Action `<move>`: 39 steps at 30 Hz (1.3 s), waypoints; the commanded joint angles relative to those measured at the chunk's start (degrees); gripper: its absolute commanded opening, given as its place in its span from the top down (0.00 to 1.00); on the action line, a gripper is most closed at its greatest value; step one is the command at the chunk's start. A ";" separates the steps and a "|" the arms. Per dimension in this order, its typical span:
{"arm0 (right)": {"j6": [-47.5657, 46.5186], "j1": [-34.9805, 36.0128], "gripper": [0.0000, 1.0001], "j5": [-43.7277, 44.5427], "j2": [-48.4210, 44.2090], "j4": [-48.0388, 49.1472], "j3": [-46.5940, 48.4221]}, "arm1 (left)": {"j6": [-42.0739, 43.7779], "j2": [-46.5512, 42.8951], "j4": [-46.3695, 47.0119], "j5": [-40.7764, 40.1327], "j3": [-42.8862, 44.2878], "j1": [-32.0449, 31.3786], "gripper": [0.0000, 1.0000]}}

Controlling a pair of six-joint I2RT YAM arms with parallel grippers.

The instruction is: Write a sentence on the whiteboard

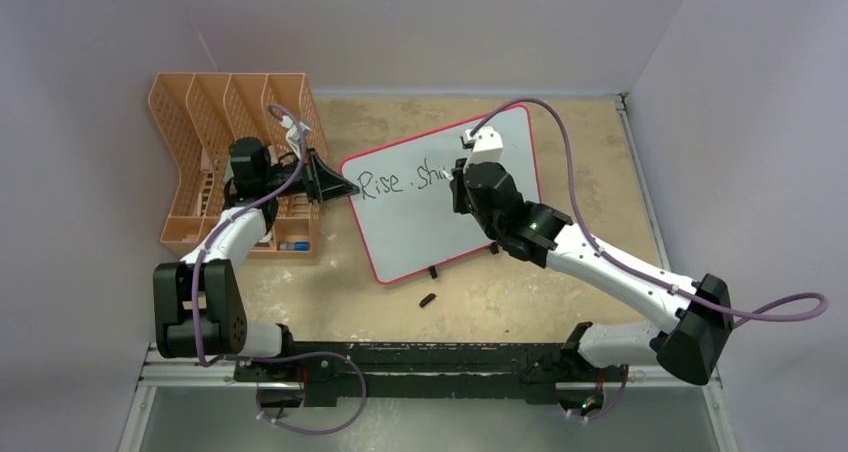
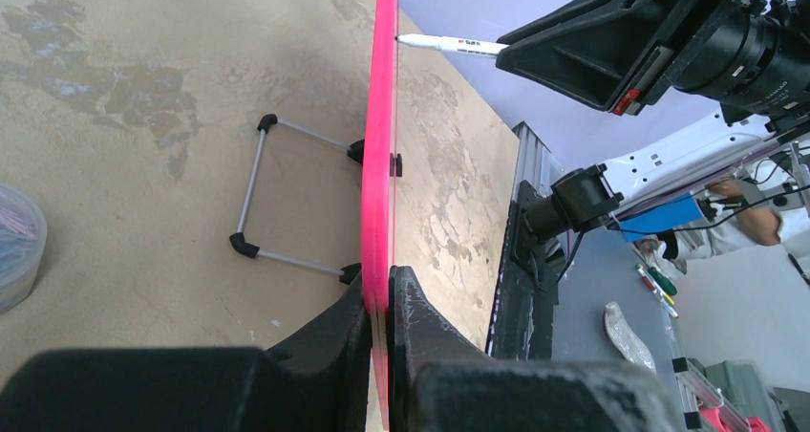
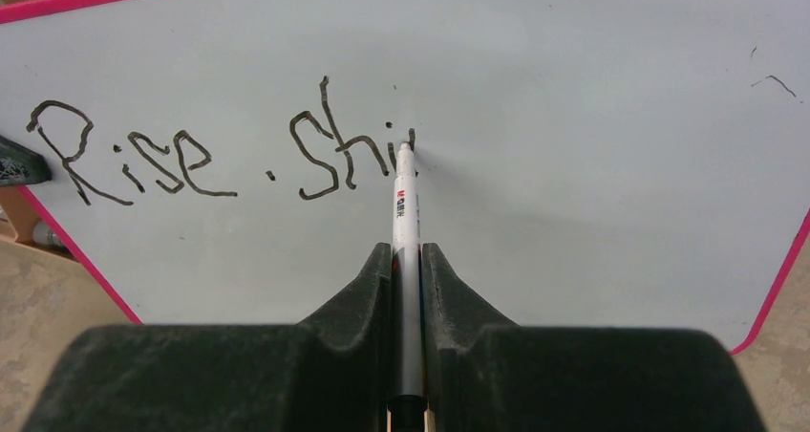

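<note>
The whiteboard (image 1: 415, 222) stands tilted on the table, white with a pink rim (image 2: 384, 117). My left gripper (image 2: 386, 289) is shut on its left edge, one finger on each face. My right gripper (image 3: 407, 260) is shut on a white marker (image 3: 405, 212) whose tip touches the board. The sentence (image 3: 220, 150) reads "Rise . Shi" in black, and the marker tip sits at the end of the last stroke. From the left wrist, the marker (image 2: 449, 45) meets the board's front face near the top. In the top view the right gripper (image 1: 468, 177) covers the end of the sentence (image 1: 395, 182).
An orange mesh file rack (image 1: 205, 132) stands left of the board, behind my left arm. A small black cap (image 1: 427, 299) lies on the table in front of the board. The board's wire stand (image 2: 258, 193) props it from behind. A clear tub (image 2: 14, 246) sits behind the board.
</note>
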 commanded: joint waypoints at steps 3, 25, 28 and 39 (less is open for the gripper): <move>-1.15 -0.49 1.00 2.49 0.06 2.74 1.09 | 2.27 -1.04 -0.28 -0.78 1.38 -0.76 1.00; -0.49 -1.24 1.00 2.78 -0.19 0.98 0.35 | 2.37 -1.13 -0.42 -0.95 1.42 -0.76 1.00; 0.05 -1.33 1.00 2.62 -0.36 0.13 0.09 | 2.39 -1.13 -0.42 -1.04 1.39 -0.76 1.00; 1.29 -1.33 1.00 1.21 -1.12 -1.58 -1.50 | 2.39 -1.17 -0.42 -1.12 1.41 -0.76 1.00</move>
